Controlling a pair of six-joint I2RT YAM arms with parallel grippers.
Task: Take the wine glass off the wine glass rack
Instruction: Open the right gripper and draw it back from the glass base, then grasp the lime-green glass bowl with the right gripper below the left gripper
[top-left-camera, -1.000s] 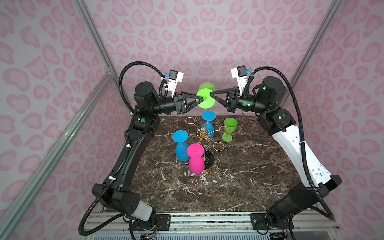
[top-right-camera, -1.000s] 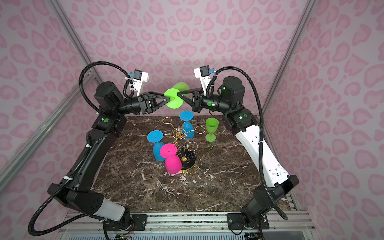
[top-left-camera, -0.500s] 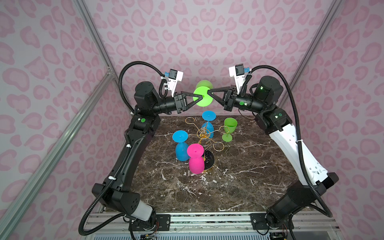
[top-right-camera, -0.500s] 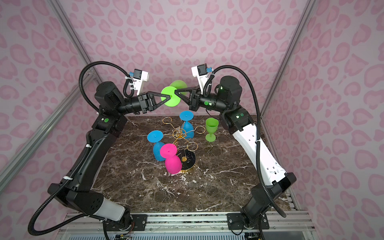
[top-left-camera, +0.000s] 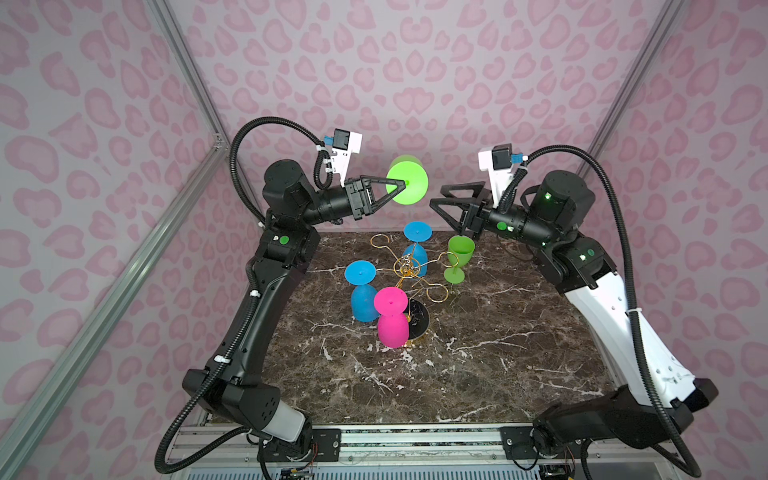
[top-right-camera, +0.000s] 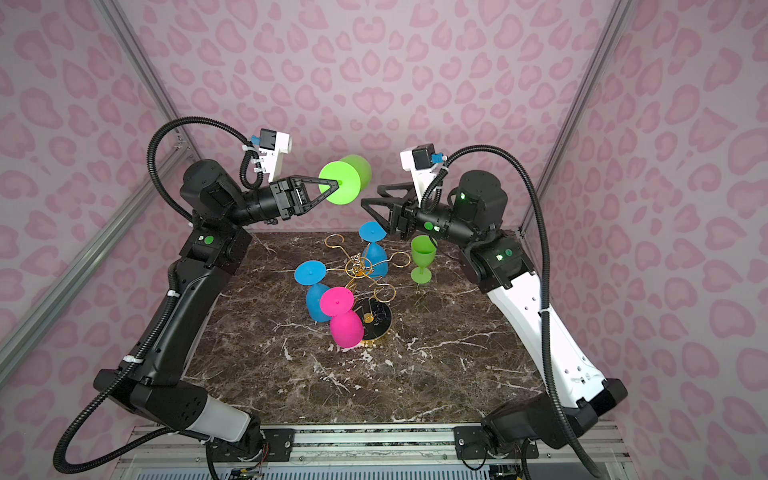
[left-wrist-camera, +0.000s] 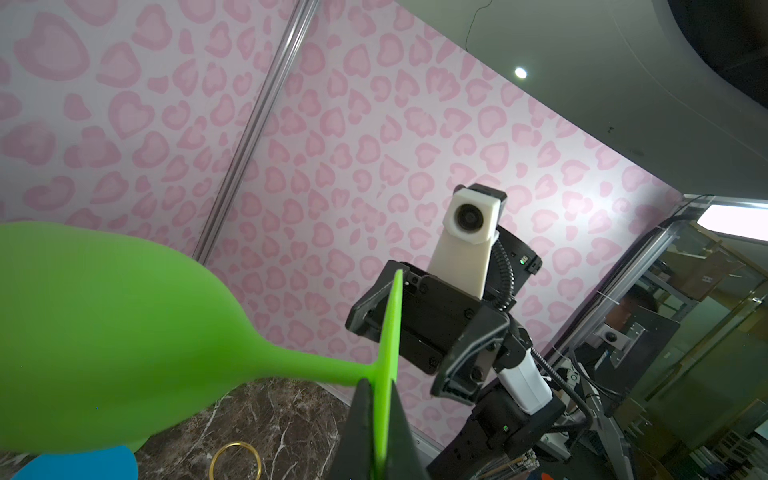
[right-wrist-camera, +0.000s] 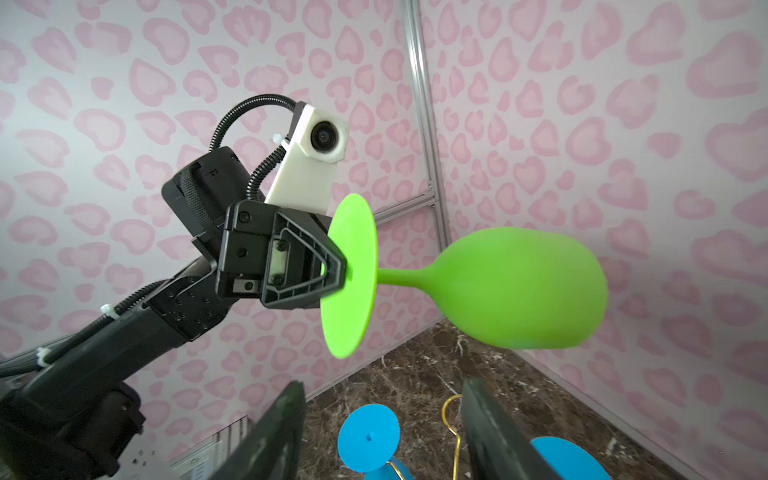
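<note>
A bright green wine glass (top-left-camera: 409, 187) (top-right-camera: 347, 183) hangs sideways in the air above the back of the table. My left gripper (top-left-camera: 401, 183) (top-right-camera: 336, 182) (left-wrist-camera: 378, 388) is shut on the edge of its round foot, and its bowl (left-wrist-camera: 104, 332) (right-wrist-camera: 519, 291) points away from that arm. My right gripper (top-left-camera: 437, 196) (top-right-camera: 372, 196) (right-wrist-camera: 382, 386) stands open just to the right of the glass, apart from it and holding nothing. The wine glass rack (top-left-camera: 409, 268) (top-right-camera: 360, 268), of gold wire on a black base, stands below with three glasses hanging upside down.
On the rack hang two blue glasses (top-left-camera: 362, 293) (top-left-camera: 415, 247) and a pink one (top-left-camera: 391, 320). Another green glass (top-left-camera: 459, 257) (top-right-camera: 423, 257) stands upright on the marble table (top-left-camera: 478, 353) to the rack's right. Pink patterned walls close in the back and sides.
My left gripper has shut on the green glass's foot. My right gripper has let go of the glass, opened and drawn back to the right.
</note>
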